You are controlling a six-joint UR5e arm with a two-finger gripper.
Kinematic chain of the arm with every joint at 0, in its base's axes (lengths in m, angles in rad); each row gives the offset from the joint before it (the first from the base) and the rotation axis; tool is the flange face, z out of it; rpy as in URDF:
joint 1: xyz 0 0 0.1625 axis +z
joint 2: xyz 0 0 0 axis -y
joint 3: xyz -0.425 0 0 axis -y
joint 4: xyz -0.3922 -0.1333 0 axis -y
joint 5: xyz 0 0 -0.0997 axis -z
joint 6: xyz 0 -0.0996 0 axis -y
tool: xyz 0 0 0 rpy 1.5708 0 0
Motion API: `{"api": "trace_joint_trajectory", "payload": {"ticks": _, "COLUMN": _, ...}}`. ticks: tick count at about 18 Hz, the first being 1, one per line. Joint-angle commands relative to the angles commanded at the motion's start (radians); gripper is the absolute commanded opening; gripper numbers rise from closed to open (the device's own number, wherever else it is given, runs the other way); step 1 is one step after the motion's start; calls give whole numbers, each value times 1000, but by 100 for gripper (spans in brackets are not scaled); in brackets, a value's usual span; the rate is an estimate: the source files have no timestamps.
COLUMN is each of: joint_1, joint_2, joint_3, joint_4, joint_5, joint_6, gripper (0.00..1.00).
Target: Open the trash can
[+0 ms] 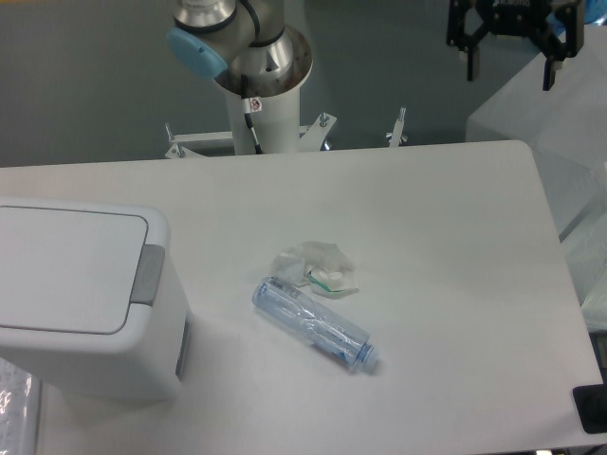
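The trash can (81, 294) is a large white boxy bin at the table's left edge. Its flat lid (66, 268) lies shut, and a grey push tab (147, 276) sits on the lid's right edge. My gripper (510, 71) hangs high at the top right, beyond the table's far right corner and far from the bin. Its two black fingers (471, 64) point down and stand well apart, open, with nothing between them.
A clear plastic bottle (313, 324) lies on its side near the table's middle. A crumpled clear wrapper (318, 265) lies just behind it. The arm's base column (264, 104) stands at the table's far edge. The table's right edge (560, 256) runs diagonally.
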Motion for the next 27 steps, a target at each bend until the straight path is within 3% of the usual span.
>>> {"api": "trace_joint_trajectory", "payload": {"ticks": 4, "joint_1": -8, "joint_2": -2, "joint_3": 5, "joint_4": -2, "joint_5": -9, "joint_6": -43, "gripper": 100}}
{"api": "trace_joint_trajectory", "payload": {"ticks": 7, "joint_1": -67, "joint_2": -14, "joint_3": 6, "joint_4": 6, "joint_5": -37, "joint_6": -240, "gripper": 100}}
{"api": "trace_joint_trajectory", "payload": {"ticks": 13, "joint_1": -224, "joint_2": -63, "joint_3": 0, "joint_4": 118, "joint_5": -58, "joint_6": -637, "gripper": 100}}
{"api": "trace_joint_trajectory", "payload": {"ticks": 16, "joint_1": -305, "joint_2": -71, "joint_3": -8, "joint_4": 121, "joint_5": -55, "joint_6": -822, "gripper": 100}}
{"api": "trace_joint_trajectory", "payload": {"ticks": 19, "joint_1": -359, "joint_2": -86, "joint_3": -9, "joint_4": 123, "joint_5": -55, "joint_6": -891, "gripper": 100}}
{"api": "trace_joint_trajectory", "payload": {"ticks": 21, "joint_1": -412, "joint_2": -118, "joint_3": 0, "joint_4": 130, "joint_5": -61, "joint_6": -1010, "gripper": 100}}
{"api": "trace_joint_trajectory", "payload": {"ticks": 22, "joint_1": -438, "joint_2": -132, "joint_3": 2, "joint_4": 147, "joint_5": -63, "joint_6": -1117, "gripper": 100}}
{"api": "trace_joint_trajectory", "payload": {"ticks": 25, "joint_1": -506, "joint_2": -167, "joint_3": -6, "joint_4": 268, "joint_5": -103, "joint_6": -1343, "gripper": 100}}
{"api": "trace_joint_trajectory", "payload": {"ticks": 27, "joint_1": -532, "joint_2": -184, "joint_3": -5, "joint_4": 296, "joint_5": -144, "joint_6": -1440, "gripper": 100}}
